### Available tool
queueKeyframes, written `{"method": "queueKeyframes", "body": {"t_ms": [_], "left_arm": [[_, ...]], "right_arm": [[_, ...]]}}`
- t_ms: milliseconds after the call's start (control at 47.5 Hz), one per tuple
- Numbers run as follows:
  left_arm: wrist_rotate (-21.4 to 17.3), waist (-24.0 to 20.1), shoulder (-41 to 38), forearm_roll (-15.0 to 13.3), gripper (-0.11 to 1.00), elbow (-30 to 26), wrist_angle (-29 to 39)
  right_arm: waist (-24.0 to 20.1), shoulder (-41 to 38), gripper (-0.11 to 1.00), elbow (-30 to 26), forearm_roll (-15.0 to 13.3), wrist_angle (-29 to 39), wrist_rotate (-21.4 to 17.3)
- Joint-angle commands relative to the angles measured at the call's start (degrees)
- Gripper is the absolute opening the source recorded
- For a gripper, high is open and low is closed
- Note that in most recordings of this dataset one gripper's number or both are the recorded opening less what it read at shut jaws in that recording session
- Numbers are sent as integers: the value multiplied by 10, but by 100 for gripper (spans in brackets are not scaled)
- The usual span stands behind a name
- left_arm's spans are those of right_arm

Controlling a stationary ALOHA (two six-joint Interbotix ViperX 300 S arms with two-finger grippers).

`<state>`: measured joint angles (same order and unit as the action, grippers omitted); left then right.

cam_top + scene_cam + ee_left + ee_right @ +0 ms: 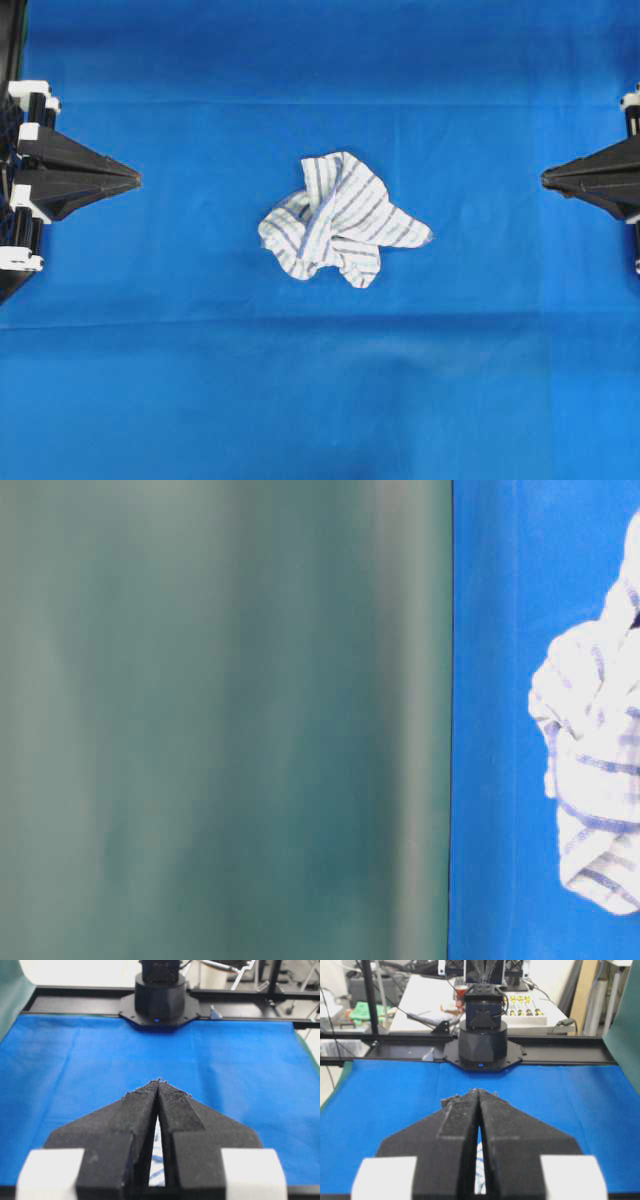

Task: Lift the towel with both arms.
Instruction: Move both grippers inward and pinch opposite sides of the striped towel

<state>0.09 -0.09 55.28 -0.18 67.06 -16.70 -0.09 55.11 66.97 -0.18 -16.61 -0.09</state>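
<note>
You'll find the striped towel [340, 218] crumpled in a heap at the middle of the blue tablecloth [320, 400] covering the worktop. Your left hand [135, 180] and right hand [545, 178] sit at opposite edges, well apart from it, both clenched with fingertips touching and holding nothing.

Soft crumpled cloth towel [340, 217], matt tablecloth [320, 400]

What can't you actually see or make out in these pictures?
- Towel: the table-level view cuts it off at the right edge.
- Towel in both wrist views: hidden behind the closed left gripper and right gripper, just slivers showing.
- Arms: the overhead view's side edges crop them.
</note>
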Motion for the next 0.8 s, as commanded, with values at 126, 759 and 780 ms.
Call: {"method": "queueKeyframes", "body": {"t_ms": [126,759,780], "left_arm": [[4,3,-40,-10,0,-35,21],[4,4,-296,-11,28,-83,-6],[4,5,-308,-11,34,-84,-8]], "right_arm": [[3,-24,0,-33,1,45,-4],[2,-265,9,-77,6,59,-20],[3,-277,15,-82,6,59,-21]]}}
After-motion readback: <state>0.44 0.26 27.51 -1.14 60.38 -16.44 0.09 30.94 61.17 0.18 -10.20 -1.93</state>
